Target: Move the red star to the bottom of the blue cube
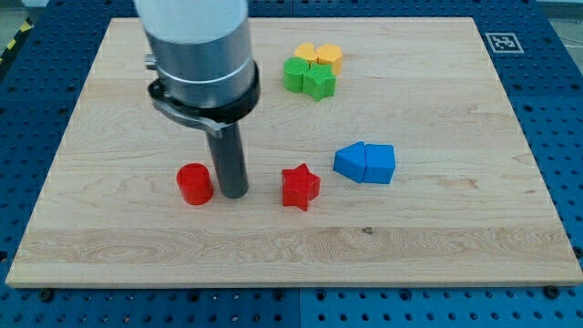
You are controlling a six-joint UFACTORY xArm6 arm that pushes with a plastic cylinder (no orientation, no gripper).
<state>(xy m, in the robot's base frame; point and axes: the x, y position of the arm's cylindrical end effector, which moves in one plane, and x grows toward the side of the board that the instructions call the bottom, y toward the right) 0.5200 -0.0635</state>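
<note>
The red star (300, 187) lies on the wooden board, below and to the left of the blue pair. The blue cube (380, 164) sits right of centre, touching a blue wedge-like block (349, 161) on its left. My tip (234, 193) rests on the board to the left of the red star, a short gap away from it. A red cylinder (194, 184) stands just left of my tip, very close to it.
A cluster of two yellow blocks (319, 56) and two green blocks (308, 78) sits near the view's top centre. The board's edge (291, 284) runs along the view's bottom, over a blue perforated table. A marker tag (502, 42) is at the top right corner.
</note>
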